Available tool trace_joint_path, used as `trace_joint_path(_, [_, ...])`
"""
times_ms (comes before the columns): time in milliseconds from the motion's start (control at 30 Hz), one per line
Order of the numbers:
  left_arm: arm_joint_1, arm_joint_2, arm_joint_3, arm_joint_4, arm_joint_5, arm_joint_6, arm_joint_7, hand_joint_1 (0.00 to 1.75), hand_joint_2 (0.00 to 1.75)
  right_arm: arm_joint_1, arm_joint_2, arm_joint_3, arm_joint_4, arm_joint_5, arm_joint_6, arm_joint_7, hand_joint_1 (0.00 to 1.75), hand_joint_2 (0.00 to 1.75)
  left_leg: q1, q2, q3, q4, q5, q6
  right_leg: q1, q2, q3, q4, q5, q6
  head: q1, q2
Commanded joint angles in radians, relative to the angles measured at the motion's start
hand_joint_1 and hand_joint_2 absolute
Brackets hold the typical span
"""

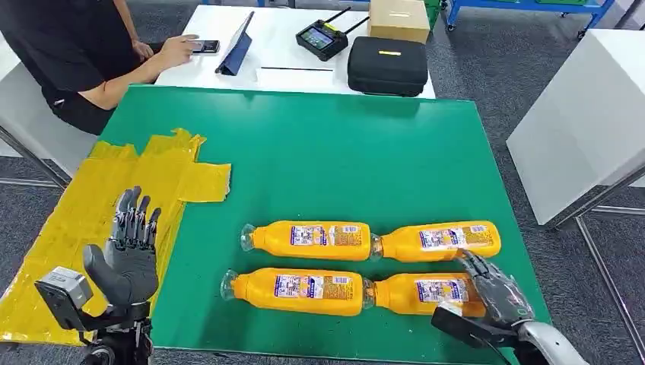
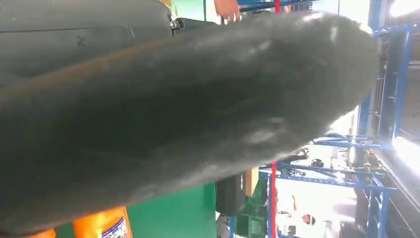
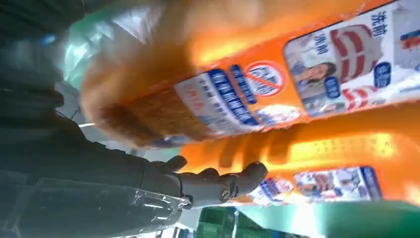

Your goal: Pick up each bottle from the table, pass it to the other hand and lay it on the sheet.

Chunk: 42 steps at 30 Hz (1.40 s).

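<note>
Bottles lie in two rows on the green surface, within the right hand's reach; that hand rests on the near right bottle, grip apparently unclosed. The left hand waits spread and empty over the yellow sheet for handover.

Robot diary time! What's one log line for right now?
right hand on near-right bottle | left hand open above yellow sheet | four bottles on table
</note>
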Motion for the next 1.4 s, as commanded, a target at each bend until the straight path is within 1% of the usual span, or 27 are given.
trace_joint_path(33, [-0.069, -0.021, -0.024, 0.072, -0.006, -0.002, 0.033, 0.00, 0.00, -0.229, 0.085, 0.219, 0.307, 0.010, 0.040, -0.036, 0.00, 1.75, 0.001, 0.004, 0.008, -0.002, -0.002, 0.001, 0.002, 0.005, 0.007, -0.004, 0.001, -0.007, 0.000, 0.000])
trace_joint_path(67, [-0.073, -0.023, -0.025, 0.076, -0.006, -0.001, 0.033, 0.00, 0.00, -0.223, 0.082, 0.222, 0.303, 0.006, 0.039, -0.035, 0.00, 1.75, 0.002, 0.004, 0.006, -0.002, -0.001, 0.001, 0.002, 0.004, 0.005, -0.003, 0.001, -0.005, 0.000, 0.000])
trace_joint_path(100, [-0.074, -0.024, -0.026, 0.078, -0.006, -0.001, 0.033, 0.00, 0.00, -0.215, 0.076, 0.225, 0.295, -0.001, 0.036, -0.032, 0.00, 1.75, 0.001, 0.004, 0.008, -0.002, -0.001, 0.001, 0.002, 0.004, 0.007, -0.003, 0.001, -0.007, 0.000, 0.000])
trace_joint_path(133, [-0.082, -0.024, -0.028, 0.086, -0.009, -0.005, 0.035, 0.00, 0.00, -0.202, 0.067, 0.240, 0.284, -0.004, 0.061, -0.025, 1.40, 1.75, 0.001, 0.004, 0.007, -0.002, -0.001, 0.001, 0.002, 0.003, 0.006, -0.003, 0.001, -0.005, 0.000, 0.000])
trace_joint_path(167, [-0.090, -0.024, -0.030, 0.094, -0.009, -0.009, 0.036, 0.00, 0.00, -0.183, 0.060, 0.246, 0.267, -0.014, 0.074, -0.019, 1.69, 1.75, 0.001, 0.003, 0.010, -0.002, -0.001, 0.001, 0.002, 0.002, 0.008, -0.003, 0.000, -0.007, 0.000, 0.000])
trace_joint_path(200, [-0.098, -0.027, -0.030, 0.101, -0.010, -0.010, 0.036, 0.00, 0.00, -0.165, 0.052, 0.252, 0.248, -0.028, 0.086, -0.015, 1.75, 1.75, 0.002, 0.001, 0.009, -0.002, 0.000, 0.001, 0.002, 0.000, 0.007, -0.003, 0.000, -0.005, 0.000, 0.000])
trace_joint_path(233, [-0.104, -0.029, -0.029, 0.107, -0.010, -0.011, 0.037, 0.00, 0.00, -0.149, 0.046, 0.256, 0.235, -0.035, 0.089, -0.012, 1.75, 1.75, 0.001, 0.000, 0.010, -0.002, 0.000, 0.001, 0.002, 0.000, 0.009, -0.003, 0.000, -0.006, 0.000, 0.000])
trace_joint_path(267, [-0.106, -0.030, -0.029, 0.106, -0.010, -0.011, 0.037, 0.00, 0.00, -0.147, 0.047, 0.257, 0.235, -0.035, 0.089, -0.012, 1.75, 1.75, 0.001, 0.000, 0.010, -0.001, -0.001, 0.000, 0.002, 0.000, 0.005, -0.002, 0.000, -0.004, 0.000, 0.000])
trace_joint_path(300, [-0.111, -0.031, -0.028, 0.106, -0.010, -0.010, 0.036, 0.00, 0.00, -0.138, 0.047, 0.257, 0.218, -0.035, 0.090, -0.002, 1.75, 1.75, 0.001, -0.001, 0.012, -0.001, -0.001, 0.001, 0.002, -0.002, 0.003, -0.002, -0.002, -0.006, 0.000, 0.000])
trace_joint_path(333, [-0.113, -0.033, -0.026, 0.103, -0.010, -0.011, 0.039, 0.00, 0.00, -0.134, 0.053, 0.252, 0.204, -0.037, 0.091, 0.007, 1.75, 1.75, 0.002, 0.000, 0.012, -0.001, -0.002, 0.001, 0.002, 0.000, 0.001, -0.002, -0.001, -0.005, 0.000, 0.000])
trace_joint_path(600, [-0.106, -0.041, -0.021, 0.079, -0.020, -0.012, 0.053, 0.00, 0.00, -0.118, 0.044, 0.210, 0.150, -0.058, 0.101, 0.014, 1.75, 1.75, 0.001, 0.000, 0.017, -0.001, -0.004, 0.001, 0.002, -0.001, 0.006, -0.002, -0.002, -0.005, 0.000, 0.000])
trace_joint_path(667, [-0.102, -0.045, -0.017, 0.076, -0.027, -0.015, 0.058, 0.00, 0.00, -0.098, 0.035, 0.181, 0.109, -0.077, 0.096, 0.017, 1.75, 1.75, 0.001, 0.001, 0.017, -0.001, -0.004, 0.001, 0.002, 0.001, 0.005, -0.002, -0.002, -0.004, 0.000, 0.000])
trace_joint_path(733, [-0.100, -0.053, -0.011, 0.068, -0.033, -0.024, 0.070, 0.00, 0.00, -0.060, 0.027, 0.103, 0.028, -0.151, 0.084, 0.026, 1.75, 1.75, 0.001, 0.000, 0.017, -0.001, -0.004, 0.001, 0.002, -0.001, 0.006, -0.001, -0.003, -0.005, 0.000, 0.000])
trace_joint_path(767, [-0.099, -0.053, -0.011, 0.066, -0.039, -0.025, 0.075, 0.00, 1.75, -0.045, 0.022, 0.083, -0.004, -0.167, 0.077, 0.023, 1.75, 1.75, 0.001, -0.001, 0.016, -0.001, -0.004, 0.001, 0.001, -0.001, 0.005, -0.001, -0.003, -0.005, 0.000, 0.000])
trace_joint_path(833, [-0.089, -0.058, -0.005, 0.057, -0.040, -0.034, 0.089, 0.00, 1.75, -0.006, 0.050, -0.015, -0.094, -0.275, 0.055, -0.009, 1.75, 1.75, 0.000, 0.000, 0.015, 0.000, -0.004, 0.001, 0.001, -0.001, 0.004, 0.000, -0.003, -0.004, 0.000, 0.000])
trace_joint_path(867, [-0.084, -0.058, -0.003, 0.054, -0.033, -0.041, 0.092, 0.00, 1.75, 0.003, 0.060, -0.039, -0.124, -0.301, 0.045, -0.027, 1.75, 1.75, 0.000, -0.001, 0.016, 0.000, -0.004, 0.001, 0.001, -0.002, 0.005, 0.000, -0.004, -0.005, 0.000, 0.000])
trace_joint_path(933, [-0.069, -0.058, -0.003, 0.044, -0.023, -0.056, 0.093, 0.00, 1.75, 0.015, 0.121, -0.110, -0.219, -0.414, 0.024, -0.097, 1.75, 1.75, 0.000, 0.000, 0.015, 0.000, -0.004, 0.001, 0.000, 0.001, 0.005, 0.000, -0.004, -0.002, 0.000, 0.000])
trace_joint_path(967, [-0.062, -0.058, -0.006, 0.040, -0.015, -0.065, 0.093, 0.00, 1.75, 0.017, 0.150, -0.127, -0.254, -0.467, 0.020, -0.129, 1.75, 1.75, 0.000, 0.001, 0.014, -0.001, -0.005, 0.001, 0.000, 0.002, 0.012, -0.001, -0.004, -0.004, 0.000, 0.000])
trace_joint_path(1000, [-0.058, -0.057, -0.010, 0.039, -0.012, -0.070, 0.093, 0.00, 1.75, 0.020, 0.180, -0.144, -0.283, -0.515, 0.011, -0.167, 1.75, 1.75, 0.000, 0.001, 0.012, 0.000, -0.004, 0.001, 0.001, 0.003, 0.013, 0.000, -0.003, -0.002, 0.000, 0.000])
trace_joint_path(1067, [-0.053, -0.058, -0.018, 0.039, -0.012, -0.069, 0.095, 0.00, 1.75, 0.027, 0.192, -0.130, -0.320, -0.509, 0.007, -0.147, 1.75, 1.75, -0.001, 0.002, 0.012, -0.001, -0.005, 0.001, 0.000, 0.004, 0.012, 0.001, -0.004, -0.003, 0.000, 0.000])
trace_joint_path(1133, [-0.054, -0.057, -0.021, 0.040, -0.012, -0.070, 0.094, 0.00, 1.75, 0.030, 0.190, -0.124, -0.323, -0.508, 0.005, -0.143, 1.75, 1.75, 0.000, 0.001, 0.010, 0.000, -0.004, 0.001, 0.001, 0.002, 0.010, 0.000, -0.003, -0.001, 0.000, 0.000])
trace_joint_path(1167, [-0.055, -0.056, -0.021, 0.040, -0.011, -0.069, 0.094, 0.00, 1.75, 0.032, 0.188, -0.125, -0.317, -0.508, 0.005, -0.144, 1.75, 1.75, 0.000, 0.000, 0.012, -0.001, -0.005, 0.002, 0.001, 0.001, 0.012, 0.000, -0.004, -0.003, 0.000, 0.000])
trace_joint_path(1200, [-0.057, -0.056, -0.020, 0.041, -0.010, -0.069, 0.093, 0.00, 1.75, 0.031, 0.187, -0.125, -0.309, -0.510, 0.001, -0.146, 1.75, 1.75, 0.000, -0.001, 0.011, 0.000, -0.004, 0.002, 0.001, 0.000, 0.011, 0.000, -0.003, -0.002, 0.000, 0.000])
trace_joint_path(1233, [-0.057, -0.056, -0.020, 0.041, -0.010, -0.069, 0.093, 0.00, 1.75, 0.031, 0.187, -0.125, -0.309, -0.510, 0.001, -0.146, 1.75, 1.75, 0.000, -0.002, 0.012, 0.000, -0.004, 0.002, 0.001, 0.000, 0.012, 0.000, -0.005, -0.004, 0.000, 0.000])
trace_joint_path(1267, [-0.057, -0.055, -0.022, 0.041, -0.010, -0.070, 0.093, 0.00, 1.75, 0.031, 0.195, -0.133, -0.312, -0.526, -0.015, -0.183, 1.75, 1.75, 0.000, -0.001, 0.012, -0.001, -0.004, 0.002, 0.000, 0.000, 0.011, 0.000, -0.004, -0.002, 0.000, 0.000])
trace_joint_path(1333, [-0.051, -0.055, -0.039, 0.038, 0.001, -0.088, 0.089, 0.00, 1.75, 0.054, 0.252, -0.143, -0.390, -0.555, -0.062, -0.242, 1.75, 1.75, 0.000, 0.000, 0.011, 0.000, -0.004, 0.002, 0.000, 0.001, 0.011, 0.000, -0.004, -0.003, 0.000, 0.000])
trace_joint_path(1400, [-0.045, -0.066, -0.055, 0.026, 0.003, -0.098, 0.088, 0.00, 1.75, 0.062, 0.298, -0.111, -0.456, -0.553, -0.081, -0.245, 1.75, 1.75, -0.001, -0.001, 0.011, 0.000, -0.004, 0.002, 0.000, 0.001, 0.011, 0.000, -0.004, -0.003, 0.000, 0.000])
